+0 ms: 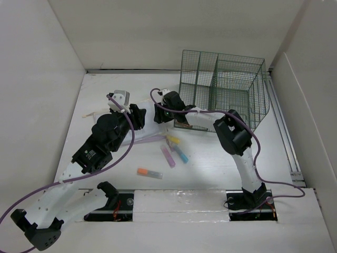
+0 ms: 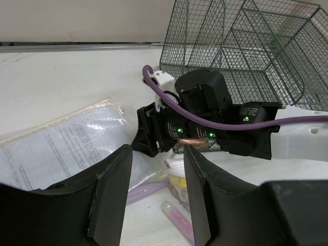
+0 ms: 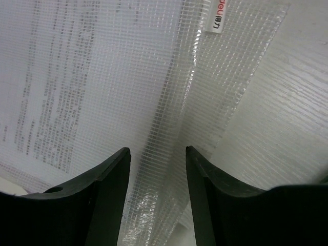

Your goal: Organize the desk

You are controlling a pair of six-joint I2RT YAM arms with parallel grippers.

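Note:
The white desk (image 1: 210, 171) holds a clear mesh document pouch (image 2: 66, 143) with printed sheets, mostly hidden under both arms in the top view. My right gripper (image 3: 157, 151) is open, with its jaws low over the pouch's (image 3: 169, 102) zip edge; it also shows in the top view (image 1: 159, 113). My left gripper (image 2: 156, 154) is open and empty, just left of it (image 1: 138, 117), above a pink highlighter (image 2: 177, 219) and a yellow one (image 2: 178, 182).
A green wire-mesh basket (image 1: 226, 87) stands at the back right, just behind the right arm. Yellow (image 1: 173, 140), pink (image 1: 168, 156), blue (image 1: 181, 154) and orange (image 1: 149, 173) highlighters lie mid-desk. White panels wall the desk.

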